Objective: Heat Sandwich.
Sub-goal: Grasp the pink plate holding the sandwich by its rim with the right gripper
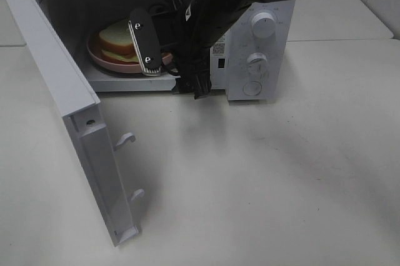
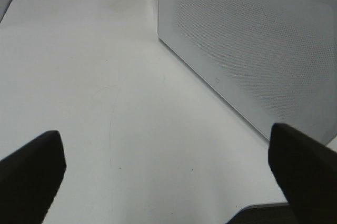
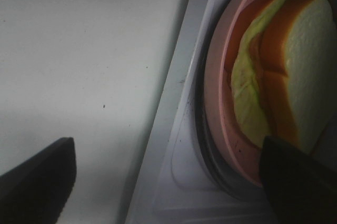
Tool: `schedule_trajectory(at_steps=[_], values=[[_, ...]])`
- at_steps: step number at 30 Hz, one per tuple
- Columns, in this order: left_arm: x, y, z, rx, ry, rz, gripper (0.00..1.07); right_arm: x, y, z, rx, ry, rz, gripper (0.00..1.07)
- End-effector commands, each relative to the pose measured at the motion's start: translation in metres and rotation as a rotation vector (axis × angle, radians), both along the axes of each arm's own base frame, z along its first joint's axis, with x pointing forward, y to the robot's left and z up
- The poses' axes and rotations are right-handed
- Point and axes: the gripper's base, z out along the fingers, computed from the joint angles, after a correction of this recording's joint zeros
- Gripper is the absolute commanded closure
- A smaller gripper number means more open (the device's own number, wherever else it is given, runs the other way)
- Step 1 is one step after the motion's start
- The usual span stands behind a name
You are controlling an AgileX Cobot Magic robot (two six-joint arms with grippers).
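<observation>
Nearest me, the bench (image 1: 262, 185) is a smooth, matte off-white surface with faint scuffs. The oven door (image 1: 69, 103) stands fully open over it on the left. It is a flat white slab with two curved latch hooks (image 1: 125, 138) on its free edge.

Left gripper (image 2: 168, 182): visible only from its own wrist camera. The jaws are released, with two dark, blunt fingertips set wide and only bare bench between them. Ahead stands an upright white panel (image 2: 253, 50) with a fine dotted texture. I cannot tell which part of the oven it is.

Right gripper (image 3: 168, 182): the black arm comes down across the oven front. The jaws sit at the mouth of the cavity, spread wide and grasping nothing. One finger (image 1: 144, 44) has a bright metal facing with a ribbed tip. In the wrist view one fingertip lies over the bench and the other overlaps the plate's rim. I cannot tell whether it touches.

The sandwich (image 1: 115, 38) lies inside the cavity on a round, glossy pink plate (image 1: 103, 60) with a raised rim. It has two thick, soft white slices with tan crust, and pale green and red filling between.

Beyond, the microwave (image 1: 275, 41) is a boxy white shell. Two round knobs (image 1: 262, 22) sit one above the other on its right-hand panel.
</observation>
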Motion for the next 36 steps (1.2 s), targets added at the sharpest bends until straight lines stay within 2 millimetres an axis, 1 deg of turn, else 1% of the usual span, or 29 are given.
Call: schedule_trajectory(at_steps=[1, 4, 6, 12, 17, 22, 27, 29, 32, 33, 36], values=[[-0.002, 0.0, 0.0, -0.008, -0.022, 0.005, 0.09, 0.006, 0.006, -0.004, 0.01, -0.002, 0.004, 0.2], [-0.002, 0.0, 0.0, -0.008, -0.022, 0.005, 0.09, 0.015, 0.014, -0.013, 0.041, 0.016, -0.014, 0.2], [-0.002, 0.0, 0.0, -0.008, -0.022, 0.005, 0.09, 0.017, 0.016, -0.014, 0.045, 0.016, -0.016, 0.2], [-0.002, 0.0, 0.0, -0.008, -0.022, 0.005, 0.09, 0.03, 0.026, -0.025, 0.048, 0.023, -0.018, 0.21], [-0.002, 0.0, 0.0, -0.008, -0.022, 0.005, 0.09, 0.038, 0.032, -0.027, 0.053, 0.026, -0.025, 0.21], [-0.002, 0.0, 0.0, -0.008, -0.022, 0.005, 0.09, 0.044, 0.036, -0.033, 0.056, 0.054, -0.05, 0.22], [-0.002, 0.0, 0.0, -0.008, -0.022, 0.005, 0.09, 0.046, 0.036, -0.04, 0.046, 0.08, -0.063, 0.22], [-0.002, 0.0, 0.0, -0.008, -0.022, 0.005, 0.09, 0.049, 0.031, -0.042, 0.04, 0.089, -0.074, 0.23], [-0.002, 0.0, 0.0, -0.008, -0.022, 0.005, 0.09, 0.049, 0.03, -0.044, 0.028, 0.106, -0.077, 0.23], [-0.002, 0.0, 0.0, -0.008, -0.022, 0.005, 0.09, 0.051, 0.026, -0.044, 0.029, 0.106, -0.086, 0.24], [-0.002, 0.0, 0.0, -0.008, -0.022, 0.005, 0.09, 0.052, 0.024, -0.045, 0.027, 0.108, -0.09, 0.24]])
